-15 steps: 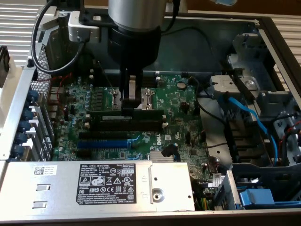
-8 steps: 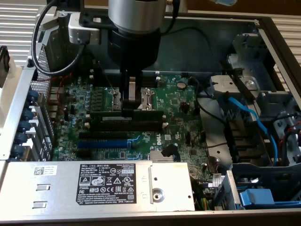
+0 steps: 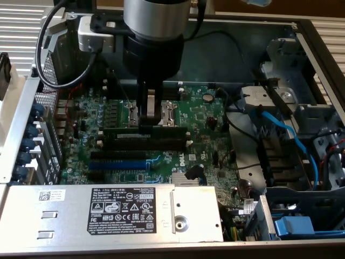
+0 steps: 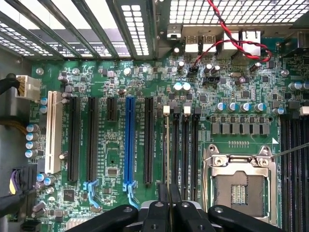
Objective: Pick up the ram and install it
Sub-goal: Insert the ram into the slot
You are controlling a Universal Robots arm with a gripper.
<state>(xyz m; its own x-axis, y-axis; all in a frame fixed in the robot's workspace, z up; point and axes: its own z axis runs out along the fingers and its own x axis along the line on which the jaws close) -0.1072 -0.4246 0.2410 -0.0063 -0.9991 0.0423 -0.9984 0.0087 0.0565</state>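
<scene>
The pincer (image 3: 146, 121) pinches the ram (image 3: 167, 129) mid-length, its long axis parallel over the slots (image 3: 145, 144) beside the socket (image 4: 240, 186).

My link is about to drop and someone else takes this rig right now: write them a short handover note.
Hand: shut on the ram, gripping it about mid-length.
Ram: lengthwise at the black memory slots, beside the processor socket. Cannot tell which slot.
Done: ram picked up and brought down to the slots.
Left: seating not confirmed. Cannot tell whether the ram is pressed home.
</scene>
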